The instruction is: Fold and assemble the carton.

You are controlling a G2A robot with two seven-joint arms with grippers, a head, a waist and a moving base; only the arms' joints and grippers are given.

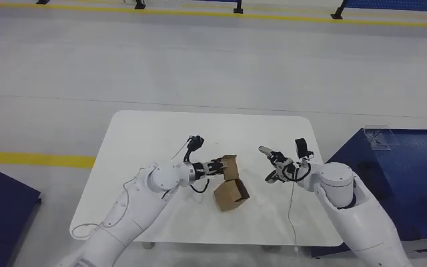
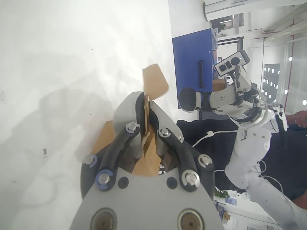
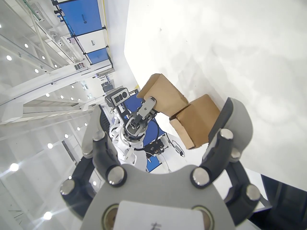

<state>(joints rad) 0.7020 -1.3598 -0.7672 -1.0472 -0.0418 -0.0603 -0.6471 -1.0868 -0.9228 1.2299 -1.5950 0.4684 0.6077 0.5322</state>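
My left gripper (image 2: pixel 146 101) is clamped on a flap of the brown carton (image 1: pixel 231 190), near the middle of the white, round-cornered table (image 1: pixel 167 133). My right gripper (image 1: pixel 269 165) stands spread wide beside the carton, apart from it. The grey floor (image 1: pixel 200 60) bears a yellow line (image 1: pixel 47 159). A blue cabinet (image 1: pixel 373 160) flanks the table.
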